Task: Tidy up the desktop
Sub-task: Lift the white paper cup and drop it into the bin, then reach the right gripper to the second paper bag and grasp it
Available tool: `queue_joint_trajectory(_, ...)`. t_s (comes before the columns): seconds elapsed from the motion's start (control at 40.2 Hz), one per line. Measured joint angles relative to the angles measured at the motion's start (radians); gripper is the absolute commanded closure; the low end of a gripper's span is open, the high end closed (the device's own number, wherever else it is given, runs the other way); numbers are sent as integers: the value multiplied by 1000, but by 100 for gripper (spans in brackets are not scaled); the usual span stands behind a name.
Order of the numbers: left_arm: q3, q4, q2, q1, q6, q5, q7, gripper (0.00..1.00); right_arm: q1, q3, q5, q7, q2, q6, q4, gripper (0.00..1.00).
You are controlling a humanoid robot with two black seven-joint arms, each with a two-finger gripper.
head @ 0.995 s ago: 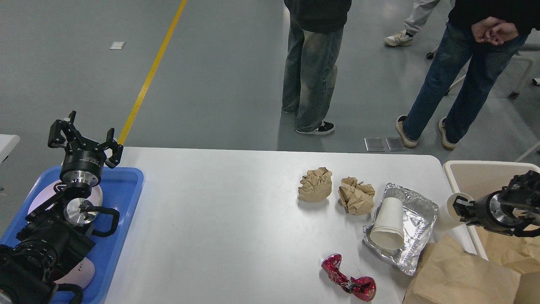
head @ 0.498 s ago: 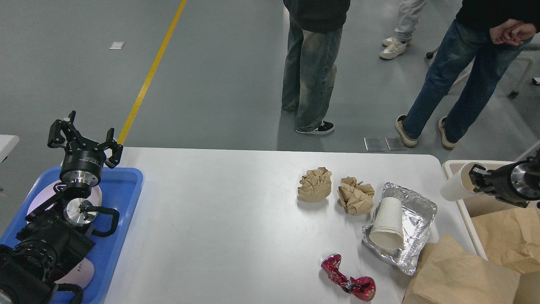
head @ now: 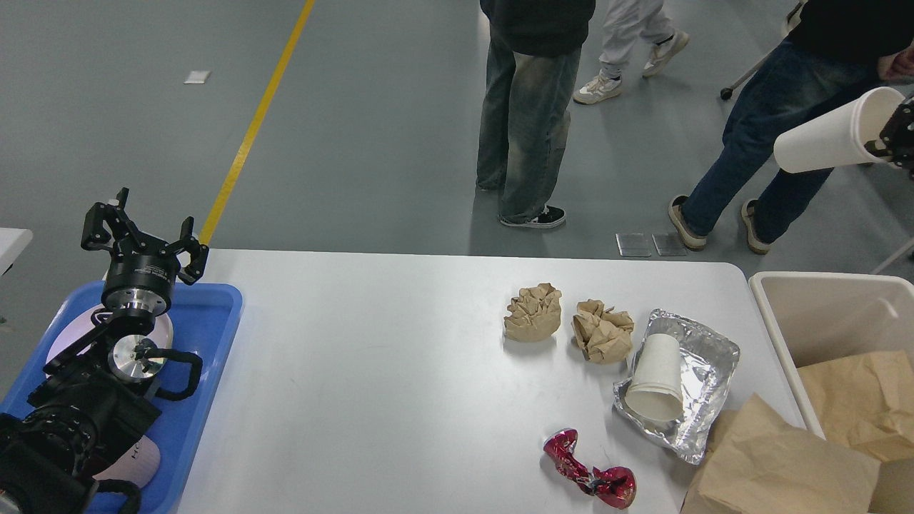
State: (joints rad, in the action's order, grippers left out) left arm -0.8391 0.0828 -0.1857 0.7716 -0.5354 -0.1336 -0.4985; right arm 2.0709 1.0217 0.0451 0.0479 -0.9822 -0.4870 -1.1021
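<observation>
The white desktop (head: 371,371) holds two crumpled brown paper balls (head: 533,312) (head: 603,331), a white paper cup (head: 657,377) lying in a foil tray (head: 707,371), and a crumpled red wrapper (head: 589,477). My left gripper (head: 139,225) is open and empty, raised over the blue tray (head: 207,314) at the left. My right gripper (head: 891,137) is at the right edge, high above the beige bin (head: 821,300). It is shut on the rim of a second white paper cup (head: 832,132), held tilted in the air.
A brown paper bag (head: 778,464) lies on the table's front right corner. The bin holds brown paper (head: 857,392). White plates (head: 78,332) lie in the blue tray under my left arm. People (head: 532,107) stand beyond the far edge.
My right gripper has risen with the white cup from beside the bin's left rim to high up at the right edge. The left arm has not moved. The people behind shifted.
</observation>
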Motion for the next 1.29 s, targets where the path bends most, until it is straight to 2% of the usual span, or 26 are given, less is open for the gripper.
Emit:
queue_joint_trajectory(0.1,0,0,0,0,0,0,0,4,16,13,5,1,-14,-4,34,100)
queue_joint_trajectory(0.174,0,0,0,0,0,0,0,4,-38,39,7,1,-16,25,77,100)
queue_joint_trajectory(0.274,0,0,0,0,0,0,0,4,-210,51,9,1,-11,115,132,100)
queue_joint_trajectory(0.324,0,0,0,0,0,0,0,4,-359,51,10,2,-7,195,165,100)
queue_joint_trajectory(0.348,0,0,0,0,0,0,0,4,-400,52,9,2,-5,216,172,91)
queue_joint_trajectory(0.423,0,0,0,0,0,0,0,4,-530,47,8,0,21,287,210,49)
queue_joint_trajectory(0.448,0,0,1,0,0,0,0,4,-563,45,6,0,30,303,220,24)
queue_joint_trajectory(0.523,0,0,0,0,0,0,0,4,-676,28,2,-4,72,359,270,2)
queue_joint_trajectory(0.647,0,0,0,0,0,0,0,4,-864,-75,0,-6,121,422,362,1)
queue_joint_trajectory(0.871,0,0,0,0,0,0,0,4,-1022,-204,-1,-7,135,432,421,1)
queue_joint_trajectory(1.095,0,0,0,0,0,0,0,4,-1016,-211,-1,-6,156,427,409,1)
queue_joint_trajectory(1.294,0,0,0,0,0,0,0,4,-876,-160,11,-1,159,385,349,1)
